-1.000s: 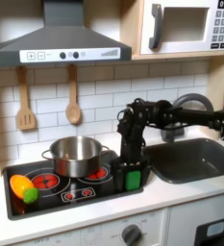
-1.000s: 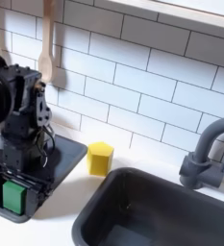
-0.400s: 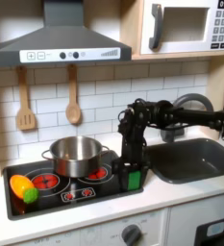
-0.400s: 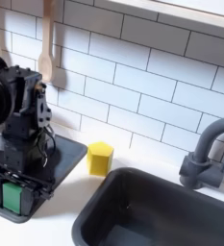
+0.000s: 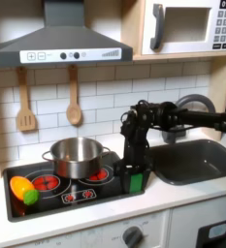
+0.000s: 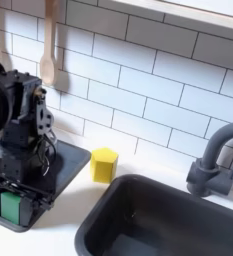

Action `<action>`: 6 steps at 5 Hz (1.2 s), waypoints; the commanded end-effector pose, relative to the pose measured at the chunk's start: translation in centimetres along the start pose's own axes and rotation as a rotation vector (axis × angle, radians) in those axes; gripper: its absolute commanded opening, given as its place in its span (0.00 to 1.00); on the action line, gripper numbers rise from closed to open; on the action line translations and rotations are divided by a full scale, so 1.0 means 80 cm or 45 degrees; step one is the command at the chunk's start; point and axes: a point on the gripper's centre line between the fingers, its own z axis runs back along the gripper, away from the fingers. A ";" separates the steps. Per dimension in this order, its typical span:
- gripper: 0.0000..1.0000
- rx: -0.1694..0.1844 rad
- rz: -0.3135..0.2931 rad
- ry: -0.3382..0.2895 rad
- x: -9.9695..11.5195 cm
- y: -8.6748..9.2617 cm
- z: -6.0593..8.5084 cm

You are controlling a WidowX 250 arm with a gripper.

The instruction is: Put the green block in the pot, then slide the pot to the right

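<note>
The green block [image 5: 135, 181] rests on the front right corner of the black toy stove [image 5: 56, 199]. My gripper [image 5: 134, 178] stands straight down over the block, a black finger pressed against each of its sides; in the second exterior view the green block [image 6: 10, 206] sits between the gripper's [image 6: 10, 204] fingers, low at the left edge. The shiny silver pot [image 5: 76, 155] stands on the stove's back burners, to the first exterior view's left of the gripper, apart from it.
A yellow block [image 6: 105, 164] sits on the counter between the stove and the dark sink [image 5: 197, 160]. An orange toy [image 5: 21, 186] vegetable with a green top lies at the stove's front left. A grey faucet [image 6: 213, 165] rises behind the sink.
The fingers have drawn in against the green block, and less of it shows between them. The arm has barely shifted; the pot has not moved.
</note>
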 end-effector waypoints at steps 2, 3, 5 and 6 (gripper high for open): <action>0.00 -0.030 0.017 -0.074 -0.005 -0.006 0.032; 0.00 -0.045 0.031 -0.078 -0.002 -0.003 0.042; 0.00 -0.040 0.087 -0.160 0.013 0.016 0.064; 0.00 -0.043 0.122 -0.221 0.025 0.028 0.079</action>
